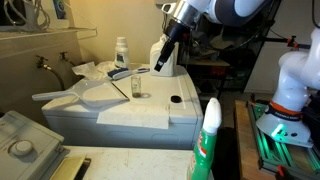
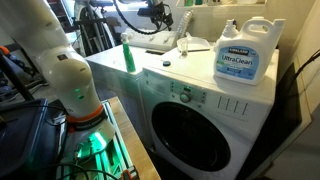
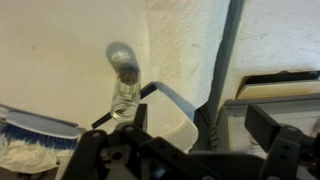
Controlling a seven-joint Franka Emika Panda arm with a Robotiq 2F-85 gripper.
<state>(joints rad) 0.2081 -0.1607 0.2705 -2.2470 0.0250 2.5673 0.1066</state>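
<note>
My gripper hangs open and empty above the white top of the washing machine, in front of a white jug. It also shows in an exterior view. In the wrist view the two fingers are spread wide with nothing between them. A small clear glass stands upright just ahead and to the left of the fingers. It shows in both exterior views. A white plastic scoop lies beside the glass, and it also shows in an exterior view.
A white-capped bottle and a crumpled cloth sit at the back. A spray bottle stands in the foreground. A Kirkland detergent jug stands on the machine top, and a green bottle on the neighbouring machine's top. A faucet is on the wall.
</note>
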